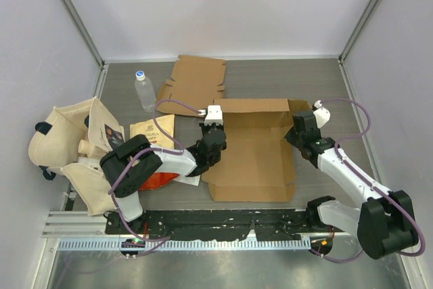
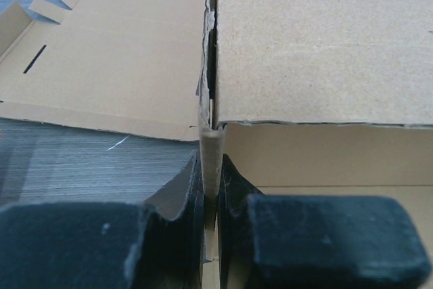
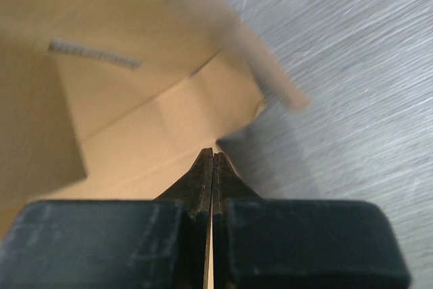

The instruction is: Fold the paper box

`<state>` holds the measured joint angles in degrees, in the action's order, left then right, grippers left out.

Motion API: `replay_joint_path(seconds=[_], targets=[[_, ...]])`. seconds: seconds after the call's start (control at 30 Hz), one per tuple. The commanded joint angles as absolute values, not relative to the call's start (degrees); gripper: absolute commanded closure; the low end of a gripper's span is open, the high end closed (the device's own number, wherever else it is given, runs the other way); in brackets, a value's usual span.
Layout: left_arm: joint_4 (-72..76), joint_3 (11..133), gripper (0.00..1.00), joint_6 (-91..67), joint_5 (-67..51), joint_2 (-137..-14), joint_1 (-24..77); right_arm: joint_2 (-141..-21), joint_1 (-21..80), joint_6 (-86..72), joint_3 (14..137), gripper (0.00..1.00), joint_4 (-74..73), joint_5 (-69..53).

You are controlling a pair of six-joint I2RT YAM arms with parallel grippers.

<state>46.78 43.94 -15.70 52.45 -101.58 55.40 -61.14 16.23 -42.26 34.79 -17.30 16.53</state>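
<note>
Caught the paper box (image 1: 254, 157) half folded at the centre of the overhead frame, back wall raised, front panel flat on the grey table (image 1: 325, 79). Pinched its upright left wall with the left gripper (image 1: 212, 133), fingers (image 2: 183, 194) clenched on either side of the card edge at the bottom centre of the left wrist view. Met the box's right edge with the right gripper (image 1: 295, 137), fingers (image 3: 201, 177) pressed tight together at the lower centre of the right wrist view, tips against a folded corner; impossible to tell whether pinching any card. Showed 1 flat cardboard blank (image 1: 196, 82) at upper centre of the overhead frame, just behind the box, and 1 clear water bottle (image 1: 144, 91) just left of that blank. Showed a cream tote bag (image 1: 67, 147) at the far left, with 1 brown pouch (image 1: 150, 130) between bag and box
</note>
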Motion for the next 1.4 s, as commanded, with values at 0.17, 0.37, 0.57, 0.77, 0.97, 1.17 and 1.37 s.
replay_joint_path(seconds=[0.17,0.37,0.57,0.77,0.97,1.17,1.37], targets=[[48.95,44.21,1.0,-20.74,54.84,-99.49,55.46,-67.49,14.68,-47.2,31.38,0.99,-1.67,35.51],[48.43,43.07,1.0,-21.97,54.93,-98.61,55.46,-68.81,12.66,-45.71,27.6,0.99,5.54,36.11],[48.25,42.8,1.0,-22.5,54.84,-98.26,55.46,-72.42,10.02,-43.68,25.14,0.99,13.34,29.02],[48.16,42.98,1.0,-22.41,54.41,-98.09,55.37,-75.59,9.93,-44.56,24.88,0.99,19.67,21.72],[47.99,42.8,1.0,-21.98,54.05,-98.44,55.37,-71.37,10.46,-44.03,24.7,0.99,20.05,15.03],[47.73,43.5,1.0,-22.41,52.91,-98.96,55.46,-73.12,10.72,-44.48,23.47,0.99,20.73,10.3],[46.93,43.86,1.0,-23.29,51.95,-98.7,55.46,-80.94,11.68,-46.31,22.33,0.99,27.05,5.19]])
